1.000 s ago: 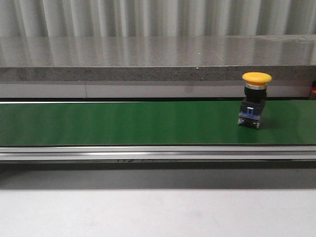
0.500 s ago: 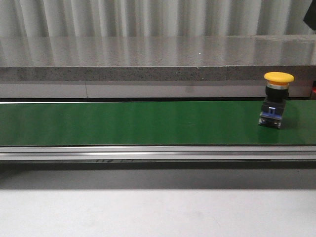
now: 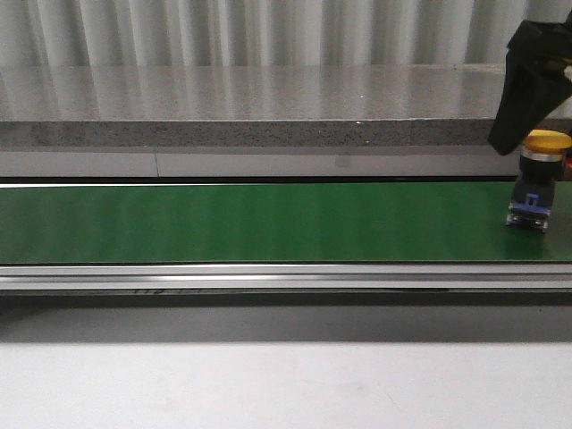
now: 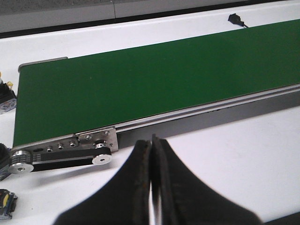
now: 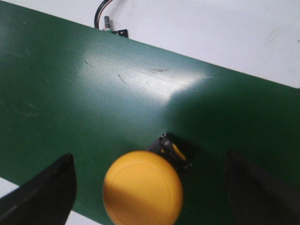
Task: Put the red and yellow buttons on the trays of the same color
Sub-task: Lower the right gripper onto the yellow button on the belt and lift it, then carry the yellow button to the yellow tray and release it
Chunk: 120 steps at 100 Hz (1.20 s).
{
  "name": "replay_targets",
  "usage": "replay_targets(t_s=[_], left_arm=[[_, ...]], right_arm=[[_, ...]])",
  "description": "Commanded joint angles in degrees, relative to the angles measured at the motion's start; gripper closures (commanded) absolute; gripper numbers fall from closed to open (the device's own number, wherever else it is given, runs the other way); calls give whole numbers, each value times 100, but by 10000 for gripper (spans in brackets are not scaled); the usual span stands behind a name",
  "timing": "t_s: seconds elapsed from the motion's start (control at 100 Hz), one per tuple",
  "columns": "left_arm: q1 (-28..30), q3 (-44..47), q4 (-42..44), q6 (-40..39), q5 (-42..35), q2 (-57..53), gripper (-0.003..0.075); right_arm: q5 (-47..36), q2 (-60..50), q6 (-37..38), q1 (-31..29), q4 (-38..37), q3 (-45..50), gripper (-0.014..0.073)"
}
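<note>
left hand (image 4: 152,187): fingers pressed together (nothing between) | green conveyor belt (image 4: 150,79) beyond

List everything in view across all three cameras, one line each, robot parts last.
yellow button: one, yellow cap on a black and blue body, upright on the belt near its right end, between the right hand's fingers.
conveyor belt: one, green, running left to right across the front view.
metal rail: one, silver, along the belt's near edge.
table: one, white, under the conveyor.
stone ledge: one, grey, behind the belt.
cable connector: one, black, on the table by the belt's edge.
left hand: one, black, shut, over the table.
right hand: one, black, open around the button.
</note>
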Motion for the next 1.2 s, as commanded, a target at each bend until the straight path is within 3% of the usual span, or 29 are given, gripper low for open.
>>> replay_targets(t_s=[0.0, 0.2, 0.32, 0.58, 0.92, 1.19], left_arm=[[-47, -143, -141, 13, -371, 52, 740], [-47, -143, -141, 13, -371, 52, 740], [-47, -143, -141, 13, -371, 52, 740], [-47, -143, -141, 13, -371, 52, 740], [-47, -143, -141, 13, -371, 52, 740], [-47, -143, -141, 13, -371, 52, 740]], right_arm=[[-170, -67, -78, 2, 56, -132, 11], [-81, 15, -78, -16, 56, -132, 376], [-81, -15, -78, -26, 56, -132, 481], [-62, -604, 96, -484, 51, -132, 489], [-91, -980, 784, -2214, 51, -59, 499], [-834, -952, 1257, -3360, 44, 459, 506]])
